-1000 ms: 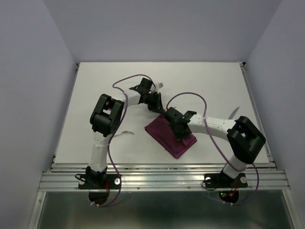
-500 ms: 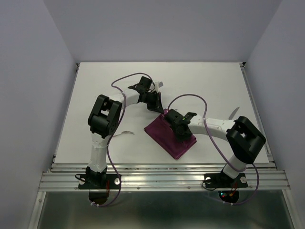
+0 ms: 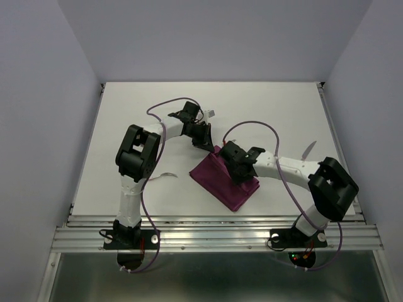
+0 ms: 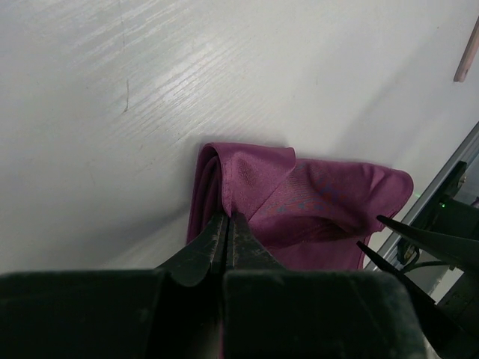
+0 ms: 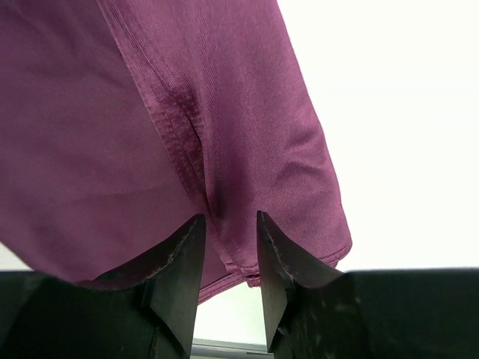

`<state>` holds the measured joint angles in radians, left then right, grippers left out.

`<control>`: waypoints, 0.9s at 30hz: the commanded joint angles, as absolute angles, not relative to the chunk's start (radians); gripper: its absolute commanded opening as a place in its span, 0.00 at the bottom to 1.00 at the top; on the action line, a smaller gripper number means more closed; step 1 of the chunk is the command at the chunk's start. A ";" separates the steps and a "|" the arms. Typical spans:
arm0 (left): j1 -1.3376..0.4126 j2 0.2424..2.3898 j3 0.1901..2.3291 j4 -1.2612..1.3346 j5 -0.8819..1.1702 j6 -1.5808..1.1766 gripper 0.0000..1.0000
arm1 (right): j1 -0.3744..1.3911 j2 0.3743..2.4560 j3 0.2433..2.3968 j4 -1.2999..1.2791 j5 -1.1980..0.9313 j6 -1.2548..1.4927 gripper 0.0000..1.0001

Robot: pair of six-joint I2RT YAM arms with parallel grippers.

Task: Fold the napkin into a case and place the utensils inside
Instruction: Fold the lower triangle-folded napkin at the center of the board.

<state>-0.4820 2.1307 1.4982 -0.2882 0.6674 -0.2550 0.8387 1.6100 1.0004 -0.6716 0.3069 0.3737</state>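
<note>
The burgundy napkin lies folded into a flat, oblong, case-like packet on the white table. My left gripper is shut on the raised fold at its far corner. My right gripper hovers over the middle of the cloth, its jaws open. A stitched hem lies between its fingertips without being pinched. One utensil lies just beyond the right forearm, and its pale pink handle also shows in the left wrist view. The other utensil lies left of the napkin.
The left arm reaches from the near left across to the napkin, and its purple cable loops above. The right arm reaches in from the near right. A metal rail runs along the table's near edge.
My right gripper has opened and let go of the napkin, and has shifted slightly upward. My left gripper still holds the far corner, lifted slightly.
</note>
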 commanded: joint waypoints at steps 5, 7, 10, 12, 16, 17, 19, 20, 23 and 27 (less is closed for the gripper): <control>-0.480 2.042 1.482 -0.324 0.707 -0.210 0.00 | 0.764 1.526 1.042 -0.594 0.249 0.399 0.40; -0.480 2.040 1.479 -0.324 0.707 -0.209 0.00 | 0.746 1.528 1.040 -0.581 0.233 0.402 0.39; -0.480 2.042 1.476 -0.327 0.713 -0.206 0.00 | 0.713 1.543 1.037 -0.571 0.222 0.405 0.38; -0.480 2.042 1.476 -0.325 0.715 -0.203 0.00 | 0.675 1.554 1.031 -0.560 0.210 0.406 0.38; -0.480 2.042 1.473 -0.325 0.718 -0.198 0.00 | 0.592 1.569 1.017 -0.534 0.149 0.382 0.47; -0.480 2.042 1.471 -0.325 0.719 -0.198 0.00 | 0.581 1.577 1.017 -0.531 0.131 0.371 0.51; -0.480 2.046 1.476 -0.327 0.721 -0.193 0.00 | 0.581 1.586 1.014 -0.523 0.085 0.345 0.56; -0.480 2.048 1.476 -0.328 0.721 -0.193 0.00 | 0.572 1.588 1.011 -0.519 0.068 0.336 0.62; -0.480 2.056 1.480 -0.331 0.724 -0.192 0.00 | 0.562 1.614 0.996 -0.514 0.034 0.318 0.66; -0.480 2.062 1.482 -0.336 0.724 -0.184 0.00 | 0.540 1.637 0.954 -0.476 -0.046 0.310 0.64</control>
